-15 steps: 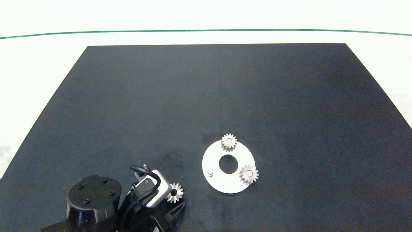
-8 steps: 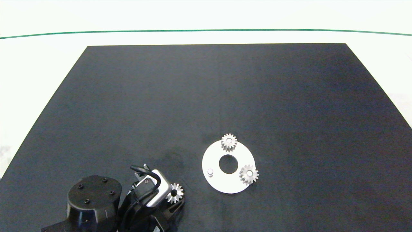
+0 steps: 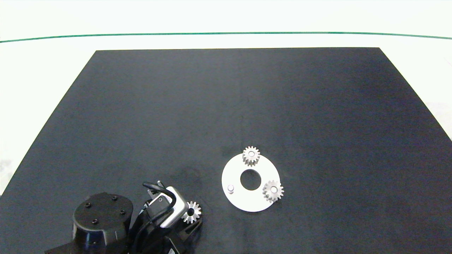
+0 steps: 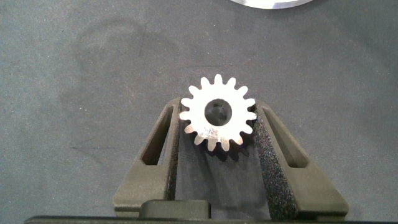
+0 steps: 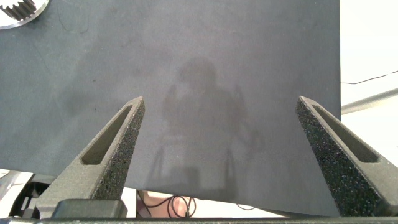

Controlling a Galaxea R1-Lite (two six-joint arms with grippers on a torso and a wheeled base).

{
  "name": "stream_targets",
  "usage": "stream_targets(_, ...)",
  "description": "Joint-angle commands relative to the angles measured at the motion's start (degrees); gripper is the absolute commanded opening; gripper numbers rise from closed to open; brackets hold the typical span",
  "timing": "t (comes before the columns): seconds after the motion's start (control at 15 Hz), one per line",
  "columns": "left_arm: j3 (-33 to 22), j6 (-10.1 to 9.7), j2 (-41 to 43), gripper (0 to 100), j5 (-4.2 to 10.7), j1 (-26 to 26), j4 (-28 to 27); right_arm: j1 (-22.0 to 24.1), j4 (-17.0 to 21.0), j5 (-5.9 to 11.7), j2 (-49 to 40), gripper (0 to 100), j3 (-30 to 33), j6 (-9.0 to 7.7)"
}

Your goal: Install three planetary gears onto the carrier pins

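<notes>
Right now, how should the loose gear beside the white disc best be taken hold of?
Grip the loose gear across its toothed rim, from above. It lies flat with its bore up, and the left gripper already has its jaws on two opposite sides, leaving the bore free for the bare pin.

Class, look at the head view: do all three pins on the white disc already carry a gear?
No: two gears sit on pins, but the third pin on the disc stands bare.
</notes>
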State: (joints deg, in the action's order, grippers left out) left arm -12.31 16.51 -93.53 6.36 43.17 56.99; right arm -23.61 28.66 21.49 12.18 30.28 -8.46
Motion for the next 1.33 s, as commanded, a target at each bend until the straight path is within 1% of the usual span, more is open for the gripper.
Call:
stream_targets(0.07,0.1,0.11,0.01,19,0.05,-0.01,0.31,-0.03,0.17,0.13,0.04,100,0.04,-0.07)
stream_targets(0.13,0.01,0.11,0.01,16,0.05,-0.01,0.31,-0.03,0.17,0.13,0.04,100,0.04,-0.07)
stream_targets(0.27,0.54,-0.07,0.89,13,0.05,0.08,0.14,-0.03,0.17,0.13,0.04,100,0.04,-0.07)
stream_targets(0.47,-0.08,0.37,3.0,13,0.14,1.22,-0.04,-0.03,0.17,0.13,0.04,100,-0.13,-0.07)
stream_targets(0.67,-2.63,0.54,4.32,13,0.32,4.29,-0.92,-0.03,0.17,0.13,0.21,100,-0.22,-0.07)
stream_targets(0.73,-4.12,0.54,4.41,13,0.4,5.09,-2.24,-0.12,0.17,0.13,0.21,100,-0.31,-0.07)
stream_targets(0.8,-6.23,0.54,4.58,13,0.4,5.61,-4.87,-0.12,0.17,0.13,0.21,100,-0.4,-0.07)
stream_targets(1.0,-14.23,0.63,7.04,13,0.49,6.32,-15.86,-0.12,1.4,0.13,0.04,100,-0.49,-0.07)
stream_targets(1.07,-16.16,0.63,7.39,13,0.58,6.4,-18.32,-0.12,1.4,0.13,0.04,100,-0.49,-0.07)
stream_targets(1.13,-18.27,0.72,7.48,13,0.58,6.49,-20.25,-0.12,1.4,0.13,0.04,100,-0.49,-0.07)
stream_targets(1.2,-19.68,0.81,7.31,13,0.58,6.49,-20.69,-0.12,1.4,0.13,0.13,100,-0.49,-0.07)
stream_targets(1.27,-20.65,1.07,6.95,13,1.02,6.58,-20.78,-0.12,1.4,0.13,0.04,100,-0.49,-0.07)
stream_targets(1.33,-21.0,1.16,6.69,13,1.81,7.02,-20.78,-0.12,1.4,0.13,0.04,100,-0.49,-0.15)
